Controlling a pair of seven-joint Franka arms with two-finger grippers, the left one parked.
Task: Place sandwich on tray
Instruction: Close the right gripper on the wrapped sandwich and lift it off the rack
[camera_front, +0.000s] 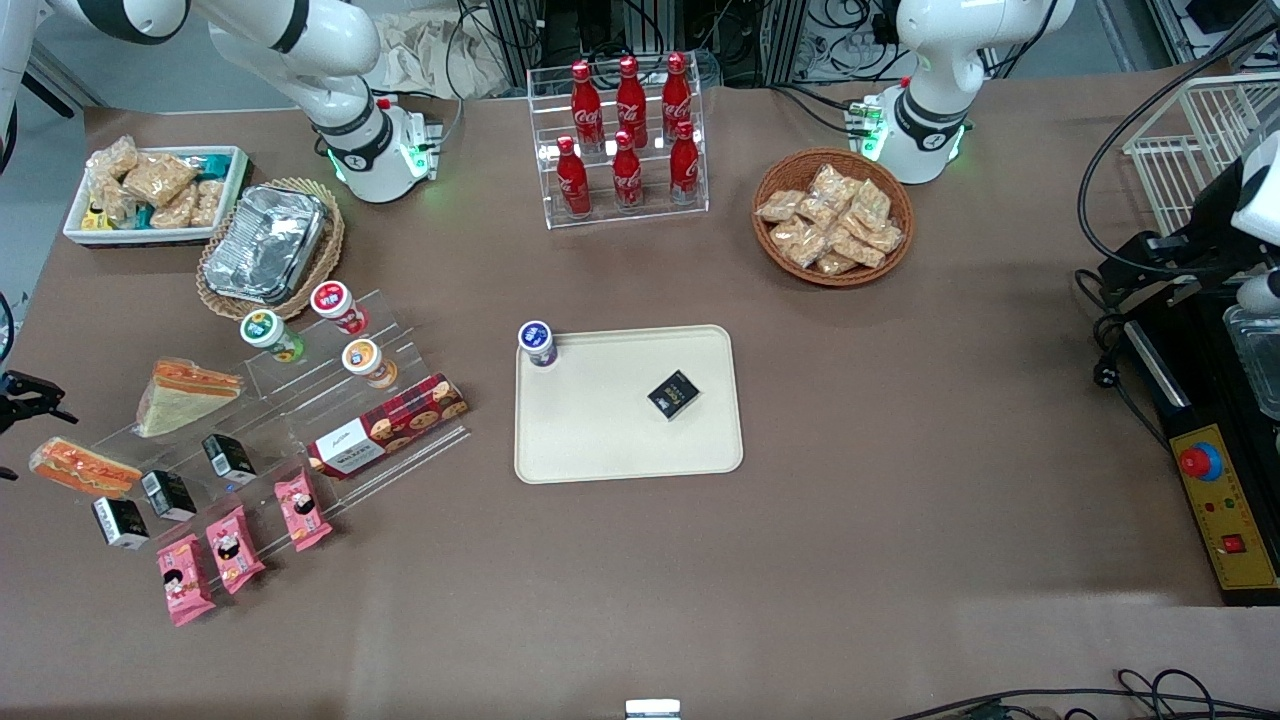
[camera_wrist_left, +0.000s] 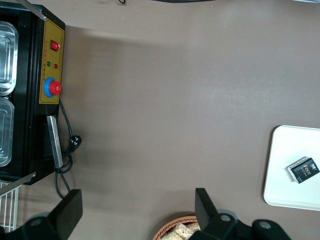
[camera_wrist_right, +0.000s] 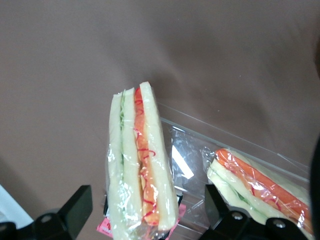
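Note:
The sandwich (camera_front: 85, 468) is a clear-wrapped strip of pale bread with an orange-red filling stripe. It lies at the working arm's end of the table, on the clear acrylic step shelf. In the right wrist view the sandwich (camera_wrist_right: 141, 165) lies edge-on between my gripper's fingers. My gripper (camera_wrist_right: 147, 196) is open, one finger (camera_wrist_right: 75, 207) on each side of the sandwich and apart from it. In the front view only part of the gripper (camera_front: 28, 405) shows at the frame edge, above the sandwich. The cream tray (camera_front: 600, 440) lies flat mid-table and also shows in the left wrist view (camera_wrist_left: 295, 190).
A wedge sandwich (camera_front: 185, 395) stands on the acrylic shelf (camera_front: 300, 420) beside the strip one. Black boxes (camera_front: 170, 495), pink packs (camera_front: 228, 548), a biscuit box and cups also sit on it. A cup (camera_front: 537, 342) and a black box (camera_front: 673, 393) are on the tray. A foil container (camera_front: 265, 243) is nearby.

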